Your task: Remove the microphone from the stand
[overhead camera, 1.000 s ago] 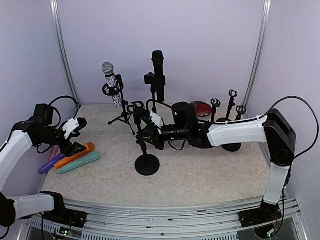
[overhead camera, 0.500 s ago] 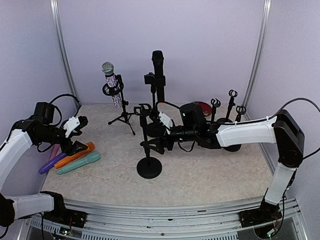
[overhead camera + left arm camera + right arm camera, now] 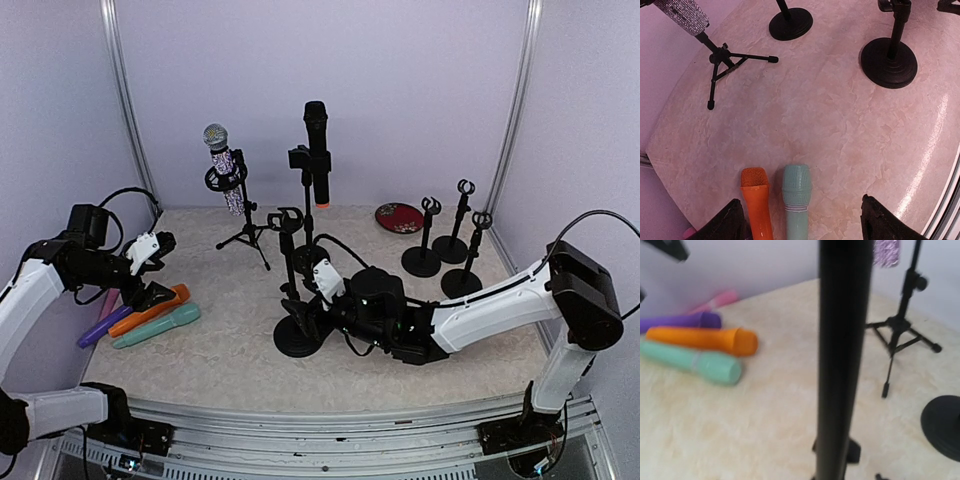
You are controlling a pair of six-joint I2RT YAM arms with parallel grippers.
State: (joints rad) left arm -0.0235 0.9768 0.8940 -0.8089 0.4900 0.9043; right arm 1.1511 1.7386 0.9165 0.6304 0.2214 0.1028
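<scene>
A glittery microphone [image 3: 222, 162] sits in a tripod stand [image 3: 243, 235] at the back left, and the lower end of its handle shows in the left wrist view [image 3: 682, 14]. A black microphone [image 3: 317, 150] stands in a second stand behind the centre. My right gripper [image 3: 303, 314] is partway up an empty round-base stand [image 3: 291, 260], whose pole [image 3: 840, 360] fills the blurred right wrist view and hides the fingers. My left gripper [image 3: 158, 270] hangs open over the orange [image 3: 756, 200] and teal [image 3: 797, 197] microphones lying on the table.
A purple microphone [image 3: 100, 328] lies beside the orange [image 3: 150, 310] and teal [image 3: 158, 326] ones at the left edge. Three small empty stands [image 3: 458, 228] and a red dish [image 3: 400, 217] are at the back right. Purple walls enclose the table.
My right gripper has stayed near mid-height on the empty stand's pole, and the arm has swung nearer and lower. The left arm has not moved.
</scene>
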